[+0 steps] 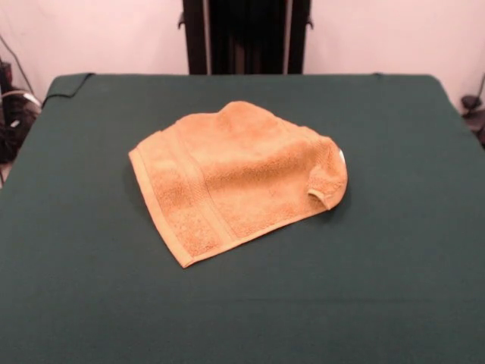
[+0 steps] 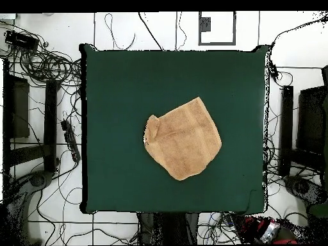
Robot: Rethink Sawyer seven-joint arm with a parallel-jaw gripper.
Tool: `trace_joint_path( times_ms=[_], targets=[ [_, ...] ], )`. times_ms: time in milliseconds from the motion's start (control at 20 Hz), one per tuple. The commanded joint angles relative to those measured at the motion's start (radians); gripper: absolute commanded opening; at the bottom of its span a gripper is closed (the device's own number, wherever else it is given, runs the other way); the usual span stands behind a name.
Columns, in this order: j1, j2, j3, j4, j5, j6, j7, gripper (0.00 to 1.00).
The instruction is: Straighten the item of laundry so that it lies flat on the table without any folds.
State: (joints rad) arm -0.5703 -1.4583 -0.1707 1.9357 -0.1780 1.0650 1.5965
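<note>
An orange-tan terry towel, the item of laundry (image 1: 235,178) (image 2: 184,139), lies near the middle of the dark green table (image 1: 91,288) (image 2: 115,83). In the front view its right corner is folded under and bulges up, with a small curled flap and a sliver of white label at that edge. A woven border band runs along its left side. The far part is slightly humped. The gripper shows only in the overhead view, at the lower right.
Cables, black stands and equipment surround the table on the white floor (image 2: 38,64) in the overhead view. A black upright structure (image 1: 246,36) stands beyond the table's far edge in the front view.
</note>
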Motion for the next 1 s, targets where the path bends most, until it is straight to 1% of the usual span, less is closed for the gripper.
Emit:
trace_joint_path(
  times_ms=[50, 300, 550, 1000],
  targets=[
    [0.052, 0.046, 0.056, 0.244, 0.042, -0.046, -0.18, 1.0],
    [0.078, 0.051, 0.062, 0.253, 0.048, -0.058, -0.114, 1.0],
    [0.096, 0.059, 0.06, 0.265, 0.062, -0.071, -0.08, 1.0],
    [0.135, 0.065, 0.056, 0.247, 0.05, -0.035, -0.012, 1.0]
  ],
)
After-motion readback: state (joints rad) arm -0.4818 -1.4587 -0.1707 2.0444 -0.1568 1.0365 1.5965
